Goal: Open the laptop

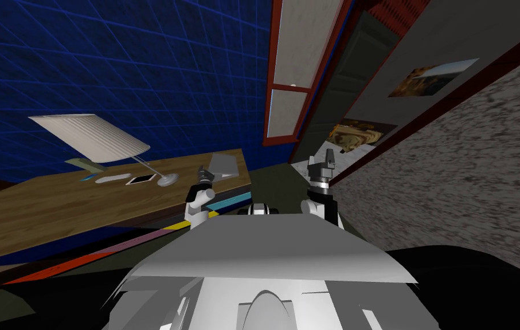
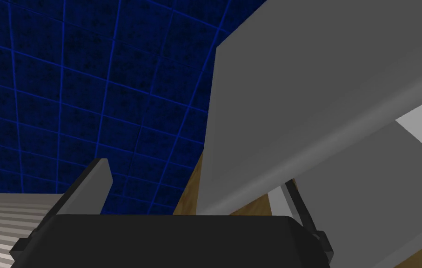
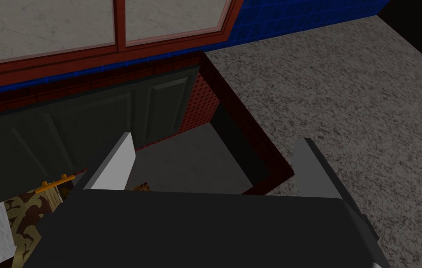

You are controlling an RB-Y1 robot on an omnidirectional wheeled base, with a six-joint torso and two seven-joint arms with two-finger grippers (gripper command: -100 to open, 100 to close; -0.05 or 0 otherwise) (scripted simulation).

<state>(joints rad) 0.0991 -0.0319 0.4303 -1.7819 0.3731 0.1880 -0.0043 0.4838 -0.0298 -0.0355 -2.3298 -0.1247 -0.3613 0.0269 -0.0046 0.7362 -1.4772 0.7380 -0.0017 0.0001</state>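
The laptop (image 1: 224,165) is a grey slab near the far right end of the wooden table (image 1: 81,206). My left gripper (image 1: 203,176) is right at its near left corner. In the left wrist view the grey lid (image 2: 321,93) looms close and slanted, with a lighter face (image 2: 421,128) showing under its edge. The left gripper (image 2: 196,190) is open. One of its fingers (image 2: 91,188) stands free beside the lid, and the lid's lower edge partly hides the other. My right gripper (image 1: 321,166) is raised off to the right of the table, and its wrist view shows this gripper (image 3: 212,167) open and holding nothing.
A lamp (image 1: 95,137) with a pale ribbed shade (image 2: 0,223) stands on the table to the left of the laptop. Beside the lamp's base lie a phone (image 1: 140,179) and a white remote (image 1: 112,179). A blue tiled wall (image 1: 138,57) backs the table.
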